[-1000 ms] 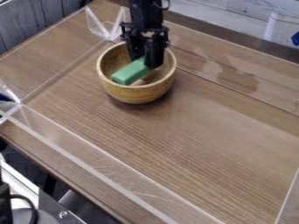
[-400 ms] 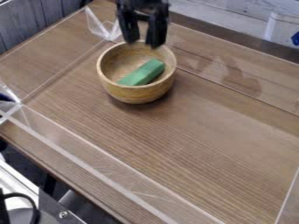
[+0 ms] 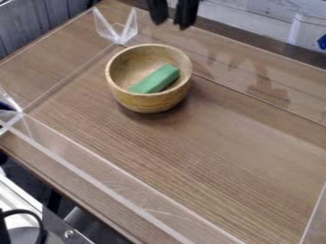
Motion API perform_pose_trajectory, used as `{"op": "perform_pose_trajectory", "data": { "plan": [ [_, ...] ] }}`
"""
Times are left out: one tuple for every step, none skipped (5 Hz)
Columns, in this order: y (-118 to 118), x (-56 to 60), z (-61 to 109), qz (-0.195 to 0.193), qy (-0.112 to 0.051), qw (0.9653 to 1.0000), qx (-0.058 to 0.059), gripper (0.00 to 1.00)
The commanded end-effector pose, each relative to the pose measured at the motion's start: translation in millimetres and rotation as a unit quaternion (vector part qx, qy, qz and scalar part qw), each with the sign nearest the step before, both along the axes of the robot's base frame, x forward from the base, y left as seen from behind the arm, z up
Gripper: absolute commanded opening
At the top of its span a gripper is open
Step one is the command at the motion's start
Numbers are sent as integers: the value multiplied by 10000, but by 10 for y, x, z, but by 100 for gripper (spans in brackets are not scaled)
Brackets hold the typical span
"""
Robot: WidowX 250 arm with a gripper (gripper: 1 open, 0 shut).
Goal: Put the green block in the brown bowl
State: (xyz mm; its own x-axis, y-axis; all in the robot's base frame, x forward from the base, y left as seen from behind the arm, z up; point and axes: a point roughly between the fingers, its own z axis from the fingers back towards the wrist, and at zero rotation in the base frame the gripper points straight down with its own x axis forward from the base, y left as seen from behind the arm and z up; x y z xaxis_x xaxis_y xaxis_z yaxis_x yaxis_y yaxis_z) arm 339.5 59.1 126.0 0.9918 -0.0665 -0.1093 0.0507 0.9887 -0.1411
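The green block (image 3: 154,79) lies tilted inside the brown bowl (image 3: 151,101), which stands on the wooden table at the upper left of centre. My gripper (image 3: 173,15) hangs well above the bowl's far rim, at the top edge of the picture. Only its two dark fingertips (image 3: 159,11) show, and they stand apart with nothing between them. Nothing touches the block or the bowl.
Low clear plastic walls (image 3: 76,157) ring the wooden tabletop (image 3: 216,143). A clear plastic corner piece (image 3: 116,27) stands just behind the bowl on the left. A pale object (image 3: 306,29) sits beyond the far right wall. Cables hang below the front left corner.
My gripper was down in the bowl at the green block. It has let go and risen straight up out of the bowl, leaving the block lying inside.
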Motion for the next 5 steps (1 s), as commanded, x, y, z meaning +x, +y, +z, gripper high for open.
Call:
{"op": "perform_pose_trajectory", "data": {
  "plan": [
    [43, -32, 112, -44, -145, 9997, 185, 0],
    [210, -69, 4, 46, 50, 9994, 341, 0],
    [280, -113, -149, 100, 176, 9989, 420, 0],
    [326, -153, -316, 118, 283, 9984, 482, 0],
    [306, -143, -454, 222, 292, 9978, 552, 0]
  ]
}}
